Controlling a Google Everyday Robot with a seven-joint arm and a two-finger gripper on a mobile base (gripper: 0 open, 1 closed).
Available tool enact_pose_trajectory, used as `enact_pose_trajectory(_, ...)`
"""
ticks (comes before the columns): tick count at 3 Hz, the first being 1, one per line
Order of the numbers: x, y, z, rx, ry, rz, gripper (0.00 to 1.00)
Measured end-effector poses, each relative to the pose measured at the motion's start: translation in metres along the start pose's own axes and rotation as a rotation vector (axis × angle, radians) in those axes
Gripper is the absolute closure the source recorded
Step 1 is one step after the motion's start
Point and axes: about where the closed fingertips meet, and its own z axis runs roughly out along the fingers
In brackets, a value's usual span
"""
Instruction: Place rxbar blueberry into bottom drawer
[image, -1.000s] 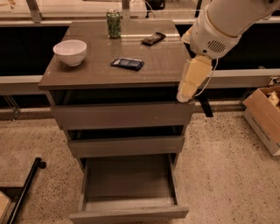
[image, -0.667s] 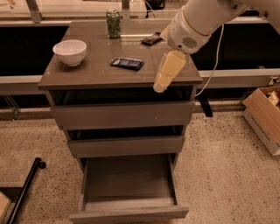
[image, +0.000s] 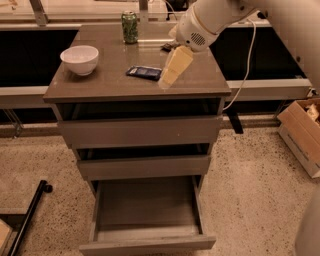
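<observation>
The rxbar blueberry (image: 144, 72), a flat dark blue bar, lies on the cabinet top (image: 115, 85) near the middle. My gripper (image: 166, 81), pale yellow, hangs tilted down and to the left, just right of the bar, with its tip well above the cabinet top. It holds nothing that I can see. The bottom drawer (image: 148, 244) is pulled open low in the view, and its grey inside is bare. The two drawers above it are nearly shut.
A white bowl (image: 80, 59) sits at the left of the top. A green can (image: 130, 26) stands at the back. A dark wrapped bar (image: 167, 47) lies partly behind my arm. A cardboard box (image: 301, 134) stands on the floor at right.
My arm has swung left and away from the cabinet's right front edge, over the top, bringing the gripper nearer the blue bar. The bar and drawers have not moved.
</observation>
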Motion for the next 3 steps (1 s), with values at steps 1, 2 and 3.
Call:
enact_pose_trajectory(1, 0.012, -0.005, 0.022, 0.021, -0.004, 0.105, 0.0)
enact_pose_trajectory(2, 0.02, -0.037, 0.052, 0.1, -0.049, 0.28, 0.0)
enact_pose_trajectory(3, 0.03, -0.07, 0.078, 0.163, -0.102, 0.416, 0.0)
